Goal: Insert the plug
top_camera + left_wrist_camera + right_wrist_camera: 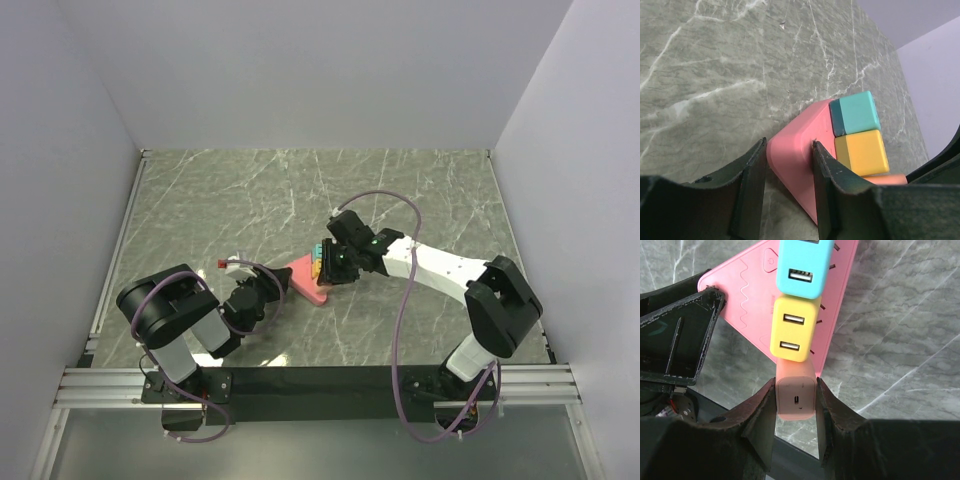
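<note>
Right end effector (795, 388) pinches the salmon plug (796, 402) on the pink power strip (840, 300), just in front of the yellow adapter (792, 330) and teal adapter (802, 270); my left end effector (789, 150) clamps the strip's corner on the counter (420, 180); I judge seating near-complete but unconfirmed, with release left.

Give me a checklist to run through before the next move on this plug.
1. Grip: right end effector shut on orange plug: ok.
2. Bracing: left end effector clamps a corner of the pink power strip: ok.
3. Alignment: orange plug in a row with yellow adapter and teal adapter: ok.
4. Seating: prongs in the socket: cannot tell, hidden under the plug.
</note>
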